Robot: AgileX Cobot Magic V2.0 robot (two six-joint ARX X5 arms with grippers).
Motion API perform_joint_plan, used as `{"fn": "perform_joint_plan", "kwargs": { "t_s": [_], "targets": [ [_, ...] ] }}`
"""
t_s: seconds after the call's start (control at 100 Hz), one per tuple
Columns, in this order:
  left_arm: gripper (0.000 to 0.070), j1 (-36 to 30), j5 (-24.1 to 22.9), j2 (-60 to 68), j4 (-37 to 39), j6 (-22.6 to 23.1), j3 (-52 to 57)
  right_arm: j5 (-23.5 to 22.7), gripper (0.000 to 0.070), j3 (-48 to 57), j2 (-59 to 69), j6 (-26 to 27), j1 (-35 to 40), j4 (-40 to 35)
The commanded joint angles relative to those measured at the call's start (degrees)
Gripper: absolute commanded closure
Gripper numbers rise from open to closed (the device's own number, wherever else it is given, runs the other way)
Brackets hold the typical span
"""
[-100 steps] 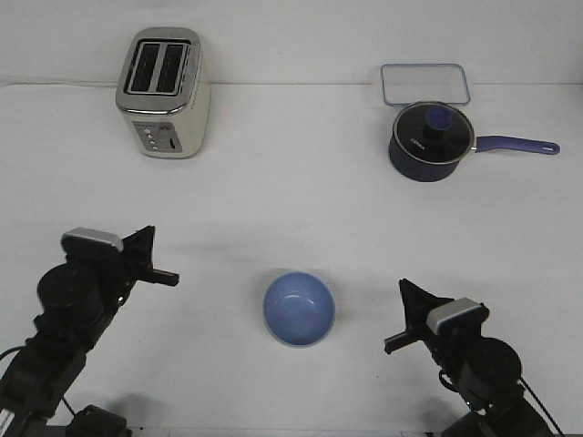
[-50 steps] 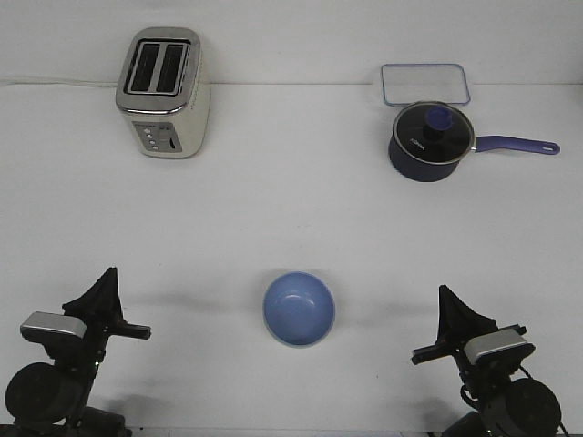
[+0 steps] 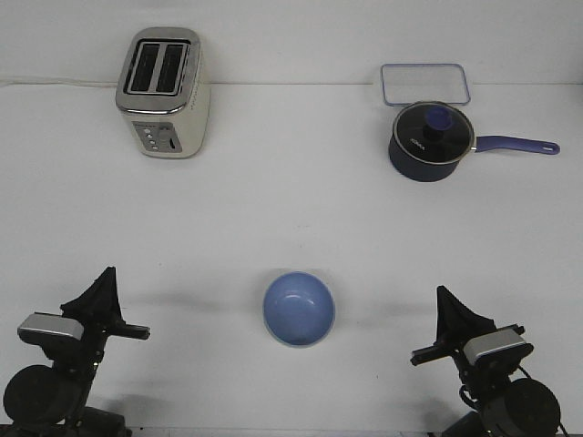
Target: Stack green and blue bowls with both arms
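The light blue bowl [image 3: 299,309] sits upright on the white table, front centre, between my two arms. A thin pale rim shows along its lower edge. I see no separate green bowl, and I cannot tell whether it lies under the blue one. My left gripper [image 3: 103,289] is at the front left, pointing up, well apart from the bowl. My right gripper [image 3: 448,309] is at the front right, also pointing up and apart from it. Each shows as one black pointed shape holding nothing. The jaw gap does not show.
A cream toaster [image 3: 164,92] stands at the back left. A dark navy lidded saucepan [image 3: 431,139] with a long handle stands at the back right, and a clear rectangular container [image 3: 424,85] lies behind it.
Both arms have pulled back from beside the bowl to the front corners, then stayed nearly still for the last half second. The bowl has not moved.
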Motion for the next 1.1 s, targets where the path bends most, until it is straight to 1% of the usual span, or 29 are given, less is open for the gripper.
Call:
{"fn": "perform_joint_plan", "kwargs": {
  "t_s": [0.0,0.17,0.23,0.28,0.32,0.41,0.46,0.61,0.74,0.86,1.09],
  "targets": [
    [0.0685,-0.02,-0.26,-0.09,0.72,-0.37,0.83,-0.13,0.0700,0.00,0.04,0.55,0.31,0.28],
    [0.0685,0.17,-0.28,-0.07,0.76,-0.24,0.46,-0.13,0.0700,0.00,0.04,0.55,0.31,0.28],
    [0.0685,1.38,-0.26,-0.26,1.62,0.85,-0.76,-0.13,0.0700,0.00,0.04,0.55,0.31,0.28],
    [0.0685,3.06,0.20,-0.98,2.51,0.85,-2.71,-0.13,0.0700,0.00,0.04,0.57,0.31,0.28],
    [0.0685,4.63,1.46,-1.55,4.17,0.48,-4.90,-0.13,0.0700,0.00,0.04,0.55,0.31,0.28],
    [0.0685,7.96,6.62,-3.19,8.96,-0.31,-10.32,-0.13,0.0700,0.00,0.04,0.55,0.31,0.26],
    [0.0685,9.25,7.82,-4.04,11.47,-0.68,-13.16,-0.13,0.0700,0.00,0.04,0.55,0.31,0.28],
    [0.0685,11.02,7.69,-6.97,15.74,-0.98,-19.71,-0.13,0.0700,0.00,0.04,0.55,0.31,0.28],
    [0.0685,11.17,7.54,-8.76,16.52,-1.07,-23.12,-0.11,0.0700,0.00,0.04,0.57,0.31,0.28],
    [0.0685,11.17,7.54,-8.76,17.42,-2.32,-25.05,-0.11,0.0700,0.00,0.04,0.57,0.31,0.28],
    [0.0685,11.17,7.56,-8.76,17.09,-2.29,-25.00,-0.09,0.0700,0.00,0.04,0.55,0.31,0.26]
  ]
}}
